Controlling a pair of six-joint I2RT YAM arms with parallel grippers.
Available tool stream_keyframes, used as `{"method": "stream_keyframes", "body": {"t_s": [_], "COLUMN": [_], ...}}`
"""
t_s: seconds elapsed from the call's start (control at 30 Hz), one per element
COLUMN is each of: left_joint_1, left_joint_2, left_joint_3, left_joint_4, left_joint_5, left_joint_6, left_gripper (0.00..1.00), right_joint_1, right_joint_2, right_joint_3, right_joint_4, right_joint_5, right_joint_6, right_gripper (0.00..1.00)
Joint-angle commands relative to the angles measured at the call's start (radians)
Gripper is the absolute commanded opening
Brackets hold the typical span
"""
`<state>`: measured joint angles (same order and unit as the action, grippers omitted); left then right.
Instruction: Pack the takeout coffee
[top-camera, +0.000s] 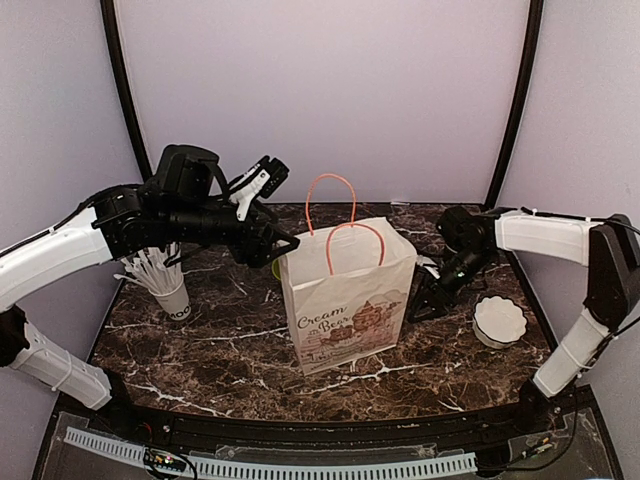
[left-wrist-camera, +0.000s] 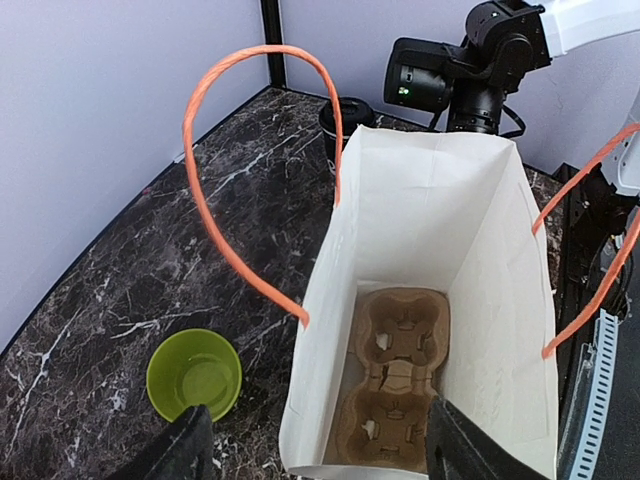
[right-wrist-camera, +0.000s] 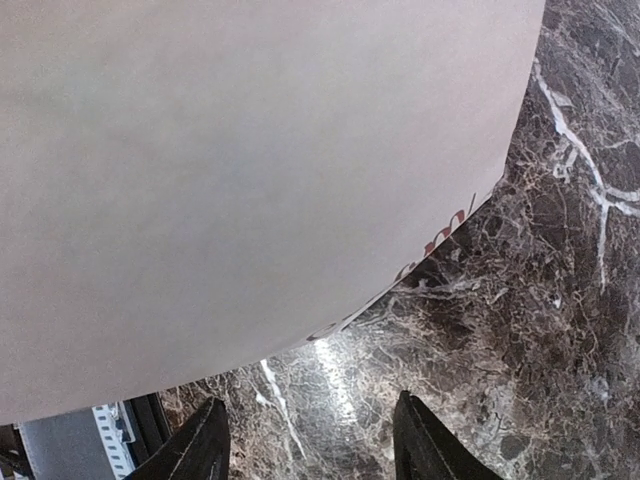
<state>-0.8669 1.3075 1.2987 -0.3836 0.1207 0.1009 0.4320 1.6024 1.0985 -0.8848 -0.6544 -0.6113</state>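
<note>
The takeout coffee (left-wrist-camera: 344, 118), a black cup with a black lid, stands on the table behind the far corner of the white paper bag (left-wrist-camera: 420, 230); in the top view my right arm hides it. A brown cardboard cup carrier (left-wrist-camera: 400, 375) lies in the bottom of the bag. My left gripper (left-wrist-camera: 320, 455) is open and empty, held above the bag's near rim; it also shows in the top view (top-camera: 277, 243). My right gripper (right-wrist-camera: 315, 450) is open and empty, low over the table next to the bag's right side (right-wrist-camera: 250, 170); it also shows in the top view (top-camera: 420, 304).
A lime-green bowl (left-wrist-camera: 195, 373) sits left of the bag. A white printed cup of straws (top-camera: 165, 282) stands at the left. A white scalloped dish (top-camera: 498, 320) sits at the right. The bag's orange handles (top-camera: 332, 215) stand upright. The table (top-camera: 220, 350) is dark marble.
</note>
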Motion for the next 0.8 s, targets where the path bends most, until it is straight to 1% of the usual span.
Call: {"method": "stream_keyframes", "body": {"t_s": [0.0,0.1,0.2,0.27,0.43,0.53,0.6,0.77], "left_joint_1": [-0.002,-0.003,-0.003,-0.003,-0.002,-0.003,-0.003,-0.001], "left_joint_2": [-0.049,-0.072,-0.112,-0.134,-0.158,-0.164,-0.17,-0.193], "left_joint_3": [-0.015,-0.016,-0.04,-0.062,-0.082,-0.09,-0.095,-0.128], "left_joint_4": [-0.008,-0.014,0.0,0.017,0.017,0.012,0.007,0.017], "left_joint_5": [-0.05,-0.046,-0.047,-0.059,-0.055,-0.061,-0.063,-0.068], "left_joint_6": [0.0,0.004,0.002,-0.003,-0.013,-0.017,-0.021,-0.031], "left_gripper": [0.75,0.76,0.77,0.77,0.78,0.78,0.79,0.81], "right_joint_1": [-0.027,-0.113,-0.185,-0.215,-0.234,-0.237,-0.241,-0.257], "right_joint_2": [-0.055,-0.065,-0.046,-0.032,0.013,0.078,0.131,0.25], "right_joint_3": [0.042,0.104,0.213,0.305,0.478,0.577,0.645,0.765], "right_joint_4": [-0.074,-0.135,-0.184,-0.189,-0.149,-0.14,-0.166,-0.248], "right_joint_5": [0.018,0.063,0.134,0.198,0.41,0.546,0.617,0.635], "right_joint_6": [-0.017,-0.05,-0.059,-0.036,0.002,0.017,0.02,0.004], "right_gripper": [0.57,0.6,0.64,0.69,0.77,0.83,0.87,0.93]}}
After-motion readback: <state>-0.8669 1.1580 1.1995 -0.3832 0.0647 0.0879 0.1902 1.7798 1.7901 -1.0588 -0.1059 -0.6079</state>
